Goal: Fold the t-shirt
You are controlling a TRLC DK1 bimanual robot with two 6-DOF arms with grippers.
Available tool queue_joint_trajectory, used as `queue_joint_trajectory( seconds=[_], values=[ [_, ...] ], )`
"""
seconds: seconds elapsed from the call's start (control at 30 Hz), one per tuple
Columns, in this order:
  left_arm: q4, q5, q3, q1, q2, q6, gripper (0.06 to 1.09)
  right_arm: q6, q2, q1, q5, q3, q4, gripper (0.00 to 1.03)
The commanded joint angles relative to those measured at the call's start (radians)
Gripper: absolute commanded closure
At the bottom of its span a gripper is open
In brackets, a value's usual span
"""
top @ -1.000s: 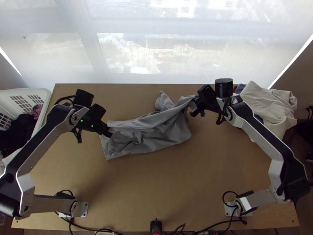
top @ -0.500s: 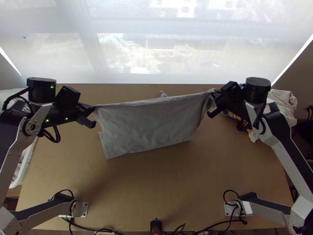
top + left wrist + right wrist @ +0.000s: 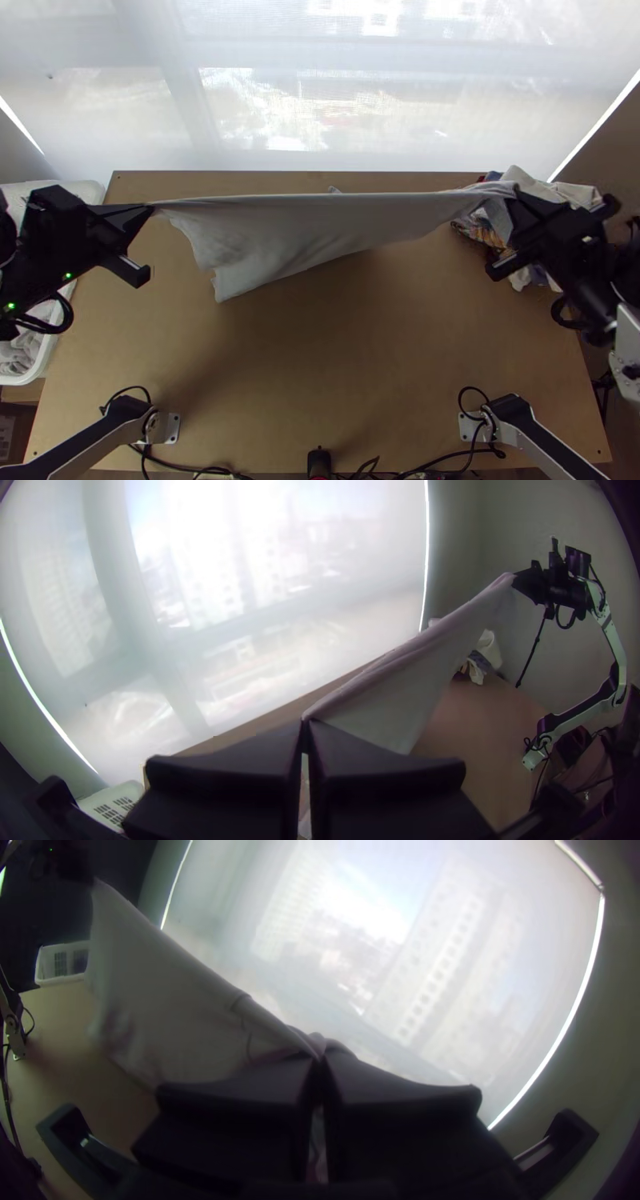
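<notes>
At 12 o'clock, beyond the far edge: broad, translucent white blind [image 3: 264, 96], backlit by daylight, with buildings faintly discernible through the weave. In front, light wooden rectangular counter [image 3: 320, 368], plain and smooth, softly shadowed near the middle. Over the 12 o'clock half, pale grey fabric t-shirt [image 3: 296, 228], spanned between 10 and 2 o'clock and apparently raised from the wood. Upper edge nearly straight; free part hanging beneath, with one lower corner drooping towards 8 o'clock of the cloth. Stretched thus presumably to draw out creases and to let gravity straighten the loose part, in readiness for laying flat and folding.

At 10 o'clock, white perforated plastic basket [image 3: 90, 189]. At 2 o'clock, heap of mixed cream and dark clothes [image 3: 552, 190], perhaps set aside to leave working space.

At 10 o'clock, black left gripper [image 3: 306, 728], fingers clenched on one end of the upper edge. At 2 o'clock, black right gripper [image 3: 320, 1063], fingers likewise grasping the opposite end, with small folds gathered at the tips. Held at opposite ends probably to keep the edge taut and to prevent sagging.
</notes>
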Motion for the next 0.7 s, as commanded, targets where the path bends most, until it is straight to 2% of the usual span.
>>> queue_joint_trajectory(
  seconds=[0.0, 0.17, 0.43, 0.57, 0.67],
  values=[
    [0.045, -0.057, 0.092, 0.002, -0.06, -0.026, 1.05, -0.009, -0.14, 0.01, 0.034, 0.104, -0.017, 1.0],
    [0.08, -0.09, 0.218, 0.021, -0.054, -0.062, 1.05, -0.025, -0.162, 0.01, 0.034, 0.211, -0.054, 1.0],
    [0.074, -0.091, 0.511, 0.113, 0.017, -0.109, 1.05, -0.046, -0.171, 0.008, 0.013, 0.351, -0.06, 1.0],
    [0.069, -0.09, 0.56, 0.116, 0.012, -0.112, 1.05, -0.051, -0.168, -0.006, -0.015, 0.423, -0.06, 1.0],
    [0.025, -0.086, 0.546, 0.116, 0.0, -0.111, 1.05, -0.046, -0.169, -0.07, -0.082, 0.449, -0.089, 1.0]
  ],
)
